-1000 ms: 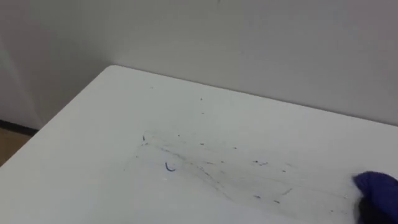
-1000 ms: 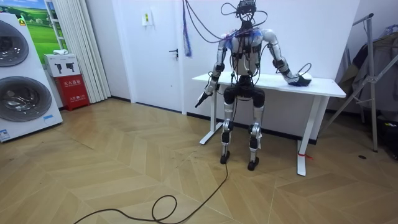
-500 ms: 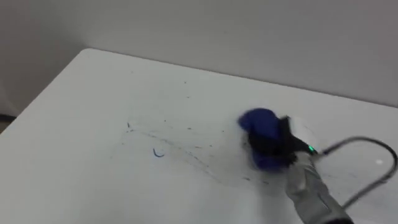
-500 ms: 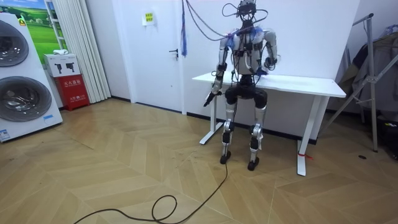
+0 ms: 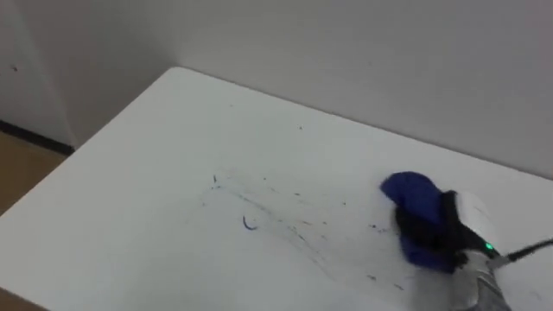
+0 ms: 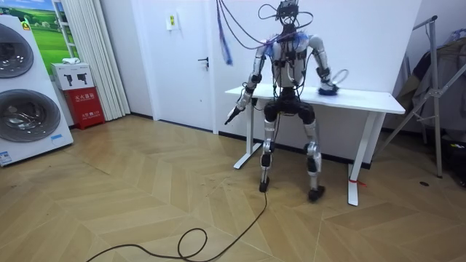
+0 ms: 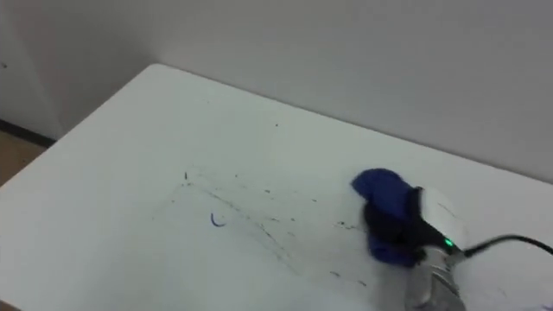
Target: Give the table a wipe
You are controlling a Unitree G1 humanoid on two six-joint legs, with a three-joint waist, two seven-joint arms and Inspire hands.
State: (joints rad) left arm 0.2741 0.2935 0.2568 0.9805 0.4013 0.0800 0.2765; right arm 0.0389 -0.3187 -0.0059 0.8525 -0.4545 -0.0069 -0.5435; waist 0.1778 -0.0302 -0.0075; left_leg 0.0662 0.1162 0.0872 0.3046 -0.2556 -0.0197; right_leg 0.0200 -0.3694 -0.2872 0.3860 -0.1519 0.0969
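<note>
A white table (image 5: pixel 173 130) carries thin blue pen marks (image 5: pixel 249 225) scattered across its middle. To the right of the marks, a blue cloth (image 5: pixel 415 203) lies on the tabletop with my right hand (image 5: pixel 436 229) on it, dark fingers curled over it. The right eye view has the same cloth (image 7: pixel 380 194) and right hand (image 7: pixel 402 231). In the room view I stand at the table's (image 6: pixel 364 98) long side, right hand (image 6: pixel 328 89) on the top. My left hand (image 6: pixel 231 116) hangs low beside the table's end.
A plain wall runs close behind the table. The table's left corner (image 5: pixel 168 71) drops off to wooden floor (image 5: pixel 22 164). In the room view, a door (image 6: pixel 186 58), washing machines (image 6: pixel 25 94) and a metal rack (image 6: pixel 437 87) stand around.
My right hand swept the cloth from the right edge in over the marks, then back a little to the right. The view shifted, and one foot stepped out sideways.
</note>
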